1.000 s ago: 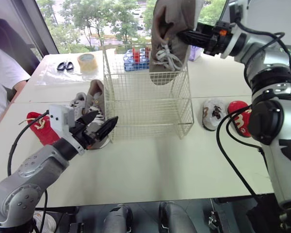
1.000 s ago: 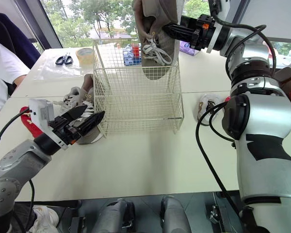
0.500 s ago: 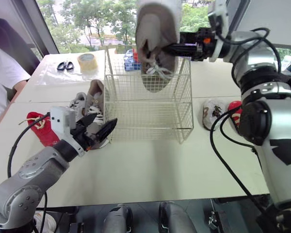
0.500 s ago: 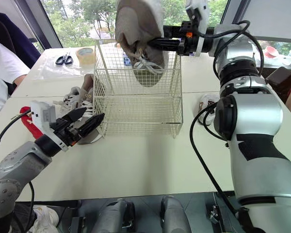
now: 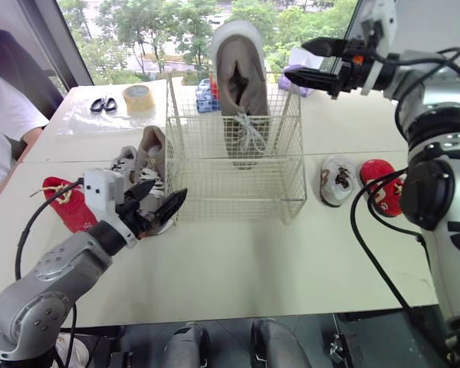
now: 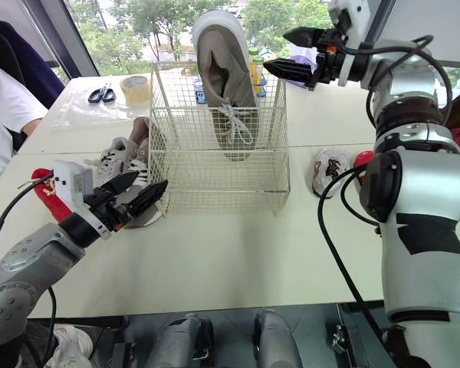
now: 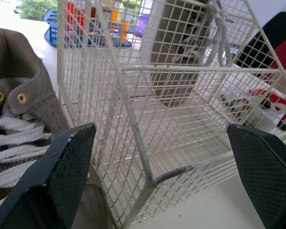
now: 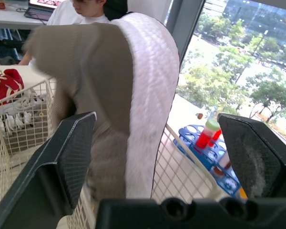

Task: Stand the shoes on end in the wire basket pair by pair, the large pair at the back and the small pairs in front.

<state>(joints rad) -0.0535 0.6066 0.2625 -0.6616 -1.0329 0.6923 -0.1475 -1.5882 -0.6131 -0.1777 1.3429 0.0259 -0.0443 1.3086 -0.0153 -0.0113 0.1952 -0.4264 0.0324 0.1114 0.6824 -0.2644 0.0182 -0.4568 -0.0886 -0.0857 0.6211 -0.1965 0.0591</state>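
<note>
Tan shoe (image 5: 241, 92) | long axis vert., toe down | wire basket (image 5: 215, 180) rear

Scissors (image 5: 103, 104) and tape roll (image 5: 138, 98) lie side by side, far left of table (image 5: 238, 261). Blue rack (image 8: 193, 153) of tubes further right. Person (image 5: 4, 126) at left edge.

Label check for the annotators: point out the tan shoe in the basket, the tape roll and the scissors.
tan shoe (image 5: 241, 88), left eye view, middle of its upper, above the laces.
tape roll (image 5: 138, 106), left eye view, its outer side.
scissors (image 5: 97, 105), left eye view, a black handle.
</note>
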